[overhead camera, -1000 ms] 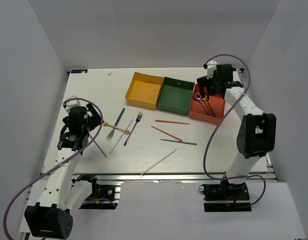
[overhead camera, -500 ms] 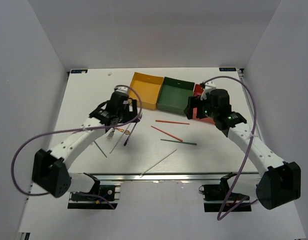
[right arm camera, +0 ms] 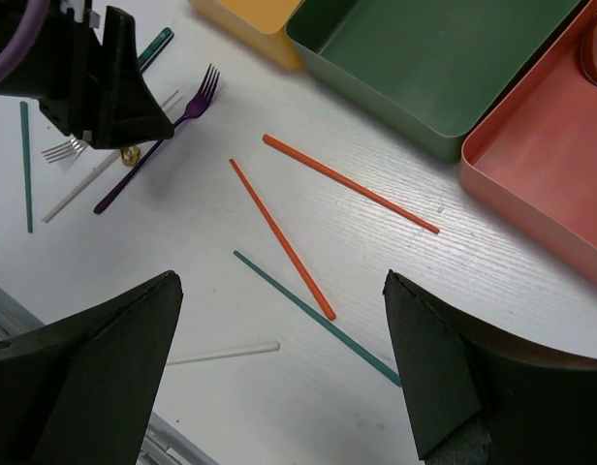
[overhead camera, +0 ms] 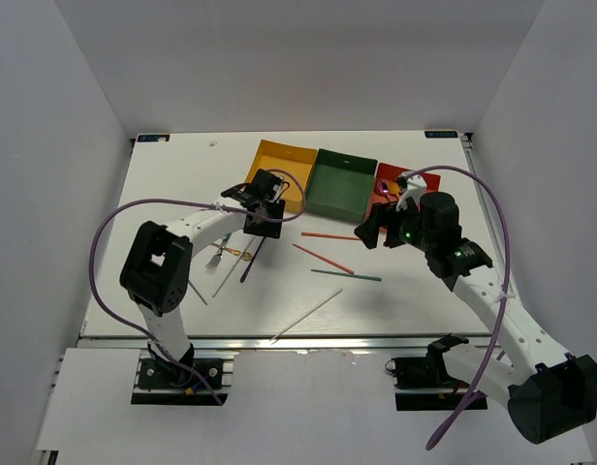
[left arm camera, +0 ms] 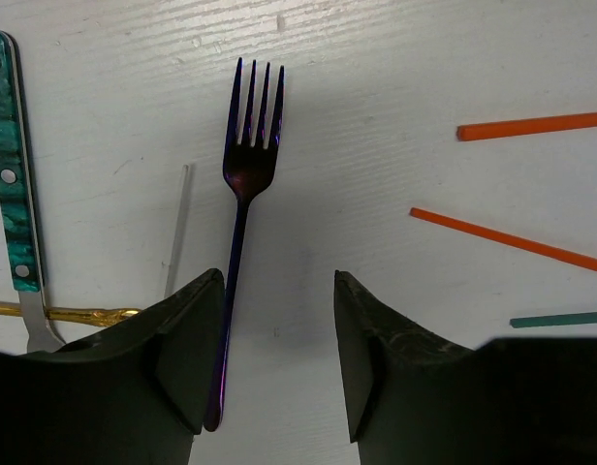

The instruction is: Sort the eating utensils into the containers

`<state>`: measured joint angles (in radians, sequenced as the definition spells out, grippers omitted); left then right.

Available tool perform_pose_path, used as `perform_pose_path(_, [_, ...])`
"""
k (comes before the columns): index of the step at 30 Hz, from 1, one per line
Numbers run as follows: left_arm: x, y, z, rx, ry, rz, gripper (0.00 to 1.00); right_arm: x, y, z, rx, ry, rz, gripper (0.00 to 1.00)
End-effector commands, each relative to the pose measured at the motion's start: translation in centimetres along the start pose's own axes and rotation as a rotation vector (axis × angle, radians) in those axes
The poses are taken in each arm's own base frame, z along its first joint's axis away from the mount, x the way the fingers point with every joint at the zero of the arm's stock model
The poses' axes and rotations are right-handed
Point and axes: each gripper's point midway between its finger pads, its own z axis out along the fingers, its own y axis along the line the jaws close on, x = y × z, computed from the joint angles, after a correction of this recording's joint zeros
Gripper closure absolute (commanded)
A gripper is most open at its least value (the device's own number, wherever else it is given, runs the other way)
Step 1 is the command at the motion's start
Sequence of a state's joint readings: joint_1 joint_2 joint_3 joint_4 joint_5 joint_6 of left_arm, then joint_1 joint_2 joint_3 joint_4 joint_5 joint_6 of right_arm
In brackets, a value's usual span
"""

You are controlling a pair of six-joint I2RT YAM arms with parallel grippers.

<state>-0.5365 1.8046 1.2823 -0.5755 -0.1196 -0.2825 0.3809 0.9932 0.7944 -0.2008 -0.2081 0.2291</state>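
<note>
A purple fork (left arm camera: 246,174) lies flat on the white table, tines pointing away. My left gripper (left arm camera: 279,281) is low over it, still open. The fork's handle runs between the jaws, right against the left finger (left arm camera: 197,349). From above, the left gripper (overhead camera: 265,217) is in front of the yellow tray (overhead camera: 276,163). My right gripper (right arm camera: 279,281) hangs wide open and empty above two red chopsticks (right arm camera: 282,240), a green chopstick (right arm camera: 313,315) and a pale chopstick (right arm camera: 221,354). The dark green tray (overhead camera: 342,184) holds nothing. The right arm mostly hides the red-orange tray (right arm camera: 541,165).
A teal-handled fork (left arm camera: 13,194), a gold utensil (left arm camera: 76,314) and a thin pale stick (left arm camera: 179,223) lie just left of the purple fork. Another green chopstick (overhead camera: 194,288) lies near the left front. The table's front edge (overhead camera: 308,336) runs close in front of the pale chopstick.
My left arm swung from the table's left side over the purple fork, and its jaws have narrowed around the handle. The right arm left the red-orange tray and now hovers over the chopsticks.
</note>
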Motion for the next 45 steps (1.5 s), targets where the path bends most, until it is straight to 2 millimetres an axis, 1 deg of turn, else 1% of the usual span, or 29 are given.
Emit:
perform_pose_path(1, [-1.8,-0.1,-1.1,0.004,-0.044,0.012,0.41,-1.1,1.3,-0.7,-0.058,-0.050,-0.013,0.11])
perform_pose_path(5, [-1.0,0.1,0.1,-0.008,-0.011,0.017,0.42,-1.3,1.8,-1.1,-0.083,-0.056,-0.018,0.11])
perform_pose_path(10, [0.0,0.2,0.9,-0.010,0.022,0.032,0.43,-1.1,2.1,-1.4,-0.095,-0.061,-0.022,0.11])
perform_pose_path(11, [0.2,0.1,1.0,-0.004,0.028,0.035,0.45,-1.1,2.1,-1.5,-0.098,-0.062,-0.023,0.11])
perform_pose_path(13, [0.7,0.2,1.5,-0.008,0.045,0.037,0.45,-1.2,2.4,-1.6,-0.111,-0.064,-0.024,0.11])
perform_pose_path(14, [0.9,0.3,1.7,-0.011,0.050,0.036,0.48,-1.2,2.5,-1.6,-0.116,-0.064,-0.025,0.11])
perform_pose_path(16, [1.2,0.4,1.9,-0.014,0.054,0.037,0.48,-1.1,2.6,-1.7,-0.119,-0.065,-0.026,0.11])
perform_pose_path(19, [1.9,1.1,2.4,-0.041,0.072,0.036,0.48,-1.3,2.7,-1.7,-0.125,-0.071,-0.028,0.11])
perform_pose_path(27, [3.2,1.3,3.8,-0.030,0.118,0.033,0.48,-1.4,2.9,-1.6,-0.139,-0.080,-0.023,0.11])
perform_pose_path(28, [3.4,1.2,3.9,-0.021,0.125,0.033,0.50,-1.5,3.0,-1.7,-0.141,-0.081,-0.023,0.11])
perform_pose_path(31, [3.8,0.8,4.0,0.000,0.137,0.034,0.59,-1.5,3.0,-1.7,-0.139,-0.083,-0.025,0.11])
perform_pose_path(32, [3.8,0.8,4.1,0.003,0.136,0.030,0.60,-1.7,3.0,-1.8,-0.133,-0.089,-0.026,0.11])
perform_pose_path(33, [3.9,0.7,4.1,0.005,0.137,0.027,0.64,-1.7,2.9,-1.9,-0.130,-0.090,-0.025,0.10])
perform_pose_path(37, [4.7,0.0,4.3,0.026,0.147,0.005,0.87,-2.2,2.9,-2.4,-0.118,-0.111,-0.027,0.11])
perform_pose_path(38, [4.7,-0.1,4.3,0.022,0.138,-0.003,0.90,-2.3,2.9,-2.5,-0.115,-0.118,-0.028,0.11])
perform_pose_path(40, [5.3,-0.5,4.4,0.024,0.148,-0.017,1.00,-2.5,3.0,-2.8,-0.114,-0.127,-0.030,0.11])
perform_pose_path(43, [5.7,-1.3,3.9,0.023,0.168,-0.026,1.00,-3.1,3.1,-3.3,-0.104,-0.139,-0.033,0.11])
perform_pose_path(45, [5.0,-2.1,2.6,0.017,0.143,-0.016,1.00,-3.4,3.1,-3.6,-0.097,-0.148,-0.036,0.11])
